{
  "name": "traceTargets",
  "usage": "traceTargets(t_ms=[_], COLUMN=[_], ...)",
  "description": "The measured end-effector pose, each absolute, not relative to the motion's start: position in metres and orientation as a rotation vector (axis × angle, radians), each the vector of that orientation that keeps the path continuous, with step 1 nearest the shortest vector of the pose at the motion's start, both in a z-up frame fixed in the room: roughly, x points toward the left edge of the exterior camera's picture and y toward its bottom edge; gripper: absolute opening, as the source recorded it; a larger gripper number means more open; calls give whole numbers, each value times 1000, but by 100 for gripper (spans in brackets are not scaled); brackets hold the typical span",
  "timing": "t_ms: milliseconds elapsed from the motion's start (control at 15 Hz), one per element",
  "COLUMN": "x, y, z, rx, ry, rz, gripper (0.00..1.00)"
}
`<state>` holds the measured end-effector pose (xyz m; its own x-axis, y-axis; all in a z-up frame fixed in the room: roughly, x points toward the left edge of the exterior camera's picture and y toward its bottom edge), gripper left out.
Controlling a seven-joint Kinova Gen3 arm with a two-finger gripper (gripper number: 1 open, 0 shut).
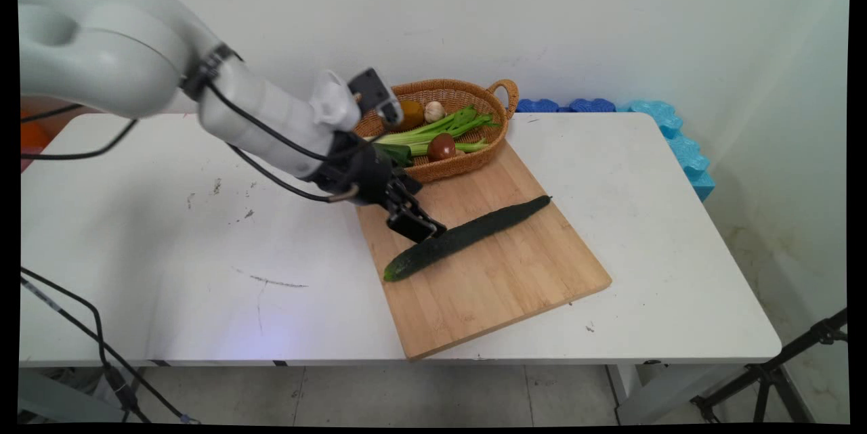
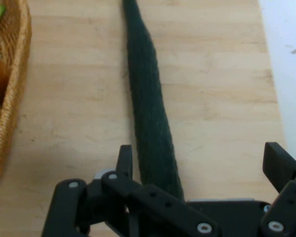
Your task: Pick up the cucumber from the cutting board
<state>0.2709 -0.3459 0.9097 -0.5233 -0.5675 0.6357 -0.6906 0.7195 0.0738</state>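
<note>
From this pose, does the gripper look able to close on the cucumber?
Probably yes: the gripper sits open, low over the cucumber on the cutting board, one finger beside it and nothing between them.

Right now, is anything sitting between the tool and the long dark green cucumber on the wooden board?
Nothing visible. The tool is open directly over the long dark green cucumber, one finger left of it, on the bamboo cutting board.

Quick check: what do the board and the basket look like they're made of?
Board: pale wood, probably bamboo; parallel glued strips and grain show, matte finish. Basket: woven wicker or rattan; ribbed tan weave and looped handle visible, unglazed look.
</note>
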Motion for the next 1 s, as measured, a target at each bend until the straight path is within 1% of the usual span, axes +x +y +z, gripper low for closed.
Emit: traceTargets(t_ms=[400,867,933,1000], x=[247,228,227,225], y=[-375,-396,-398,-399], z=[860,826,824,821], rx=[1095,1154,1158,1161], ry=[-2286,-2293,-2294,-2295], rz=[221,196,194,193], gripper=[100,100,0,0])
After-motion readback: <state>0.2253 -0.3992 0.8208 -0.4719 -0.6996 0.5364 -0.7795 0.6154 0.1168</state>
